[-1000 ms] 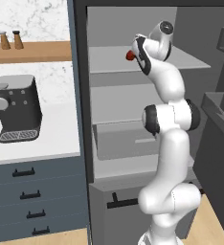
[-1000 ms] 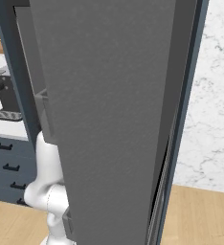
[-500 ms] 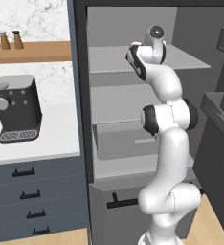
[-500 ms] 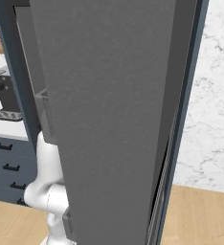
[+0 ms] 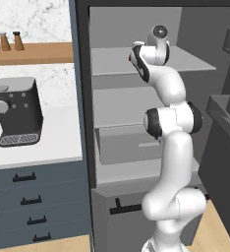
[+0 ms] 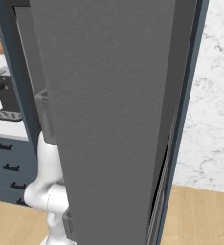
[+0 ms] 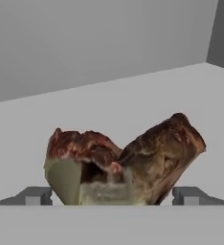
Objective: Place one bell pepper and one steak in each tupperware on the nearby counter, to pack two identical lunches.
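The steak [image 7: 128, 158], a lumpy brown piece mottled red and tan, lies on the grey upper fridge shelf [image 7: 133, 95]. In the hand view it sits right in front of my gripper [image 7: 111, 197], spanning the gap between the two fingertips [image 7: 35, 196]. The jaws are spread wide, one on each side of the meat. From the left base camera, the hand [image 5: 138, 60] reaches onto that shelf [image 5: 112, 56] inside the open fridge. The bell peppers and both tupperware are out of view. The white counter [image 5: 43, 147] lies left of the fridge.
A black coffee machine [image 5: 16, 110] stands on the counter, over drawers [image 5: 31, 199] with black handles. A wooden shelf [image 5: 33, 51] with small bottles hangs above. The open fridge door [image 6: 114, 95] looms at the right. A grey fridge drawer [image 5: 127, 142] sits below the hand.
The hand has swung left and a little deeper over the upper shelf. The small reddish lump seen beside it earlier is now almost hidden behind the hand.
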Tool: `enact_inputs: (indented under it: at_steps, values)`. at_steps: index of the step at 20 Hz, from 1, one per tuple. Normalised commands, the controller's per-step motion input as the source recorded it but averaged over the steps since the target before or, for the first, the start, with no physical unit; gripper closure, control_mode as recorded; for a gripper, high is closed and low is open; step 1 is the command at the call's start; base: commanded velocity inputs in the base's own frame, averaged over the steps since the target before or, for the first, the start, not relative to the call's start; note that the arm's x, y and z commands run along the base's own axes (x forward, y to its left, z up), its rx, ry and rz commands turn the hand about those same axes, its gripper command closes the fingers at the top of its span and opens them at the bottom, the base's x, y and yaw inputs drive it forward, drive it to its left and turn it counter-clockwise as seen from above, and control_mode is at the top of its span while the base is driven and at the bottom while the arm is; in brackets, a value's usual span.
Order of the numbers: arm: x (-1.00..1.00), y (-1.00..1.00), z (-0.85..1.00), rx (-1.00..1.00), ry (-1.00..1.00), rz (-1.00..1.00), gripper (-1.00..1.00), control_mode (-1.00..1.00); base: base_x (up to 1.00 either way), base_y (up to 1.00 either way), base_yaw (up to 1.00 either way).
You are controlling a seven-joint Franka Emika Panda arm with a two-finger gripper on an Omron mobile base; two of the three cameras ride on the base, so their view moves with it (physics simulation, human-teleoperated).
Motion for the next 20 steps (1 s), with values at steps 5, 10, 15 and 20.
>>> enact_inputs:
  at_steps: [5,10,15,20]
  values:
    - [0.00,0.11,-0.20,0.09,0.00,0.01,1.00,-1.00,0.00,0.00,0.00]
    - [0.00,0.00,-0.08,0.05,0.00,0.00,1.00,-1.00,0.00,0.00,0.00]
    - [-0.05,-0.02,-0.01,0.00,-0.01,0.00,1.00,-1.00,0.00,0.00,0.00]
    - [-0.33,-0.01,0.35,-0.03,-0.08,0.00,1.00,-1.00,0.00,0.00,0.00]
